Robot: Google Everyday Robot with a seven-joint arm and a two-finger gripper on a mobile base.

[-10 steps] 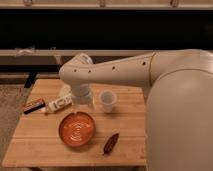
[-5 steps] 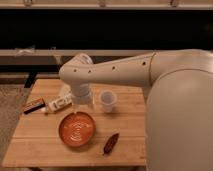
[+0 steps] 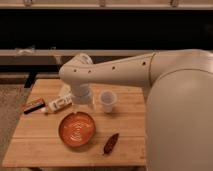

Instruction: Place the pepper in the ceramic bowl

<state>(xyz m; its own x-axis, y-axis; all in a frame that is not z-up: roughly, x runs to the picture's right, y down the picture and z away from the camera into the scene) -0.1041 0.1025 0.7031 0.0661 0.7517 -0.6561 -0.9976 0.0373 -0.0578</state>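
Observation:
The pepper (image 3: 110, 143) is small, dark red-brown and tapered. It lies on the wooden table (image 3: 130, 125) just right of the ceramic bowl, near the front edge. The ceramic bowl (image 3: 76, 130) is round, glossy orange-brown with pale rings in its centre, and it holds nothing. My white arm reaches in from the right and bends down over the table. The gripper (image 3: 81, 101) is at its lower end, just behind the bowl's far rim and well away from the pepper.
A small white cup (image 3: 107, 100) stands right of the gripper. A white tube-like item (image 3: 59, 104) lies to its left, and a brown-and-black bar (image 3: 34, 106) near the table's left edge. My large white body (image 3: 180, 120) fills the right side.

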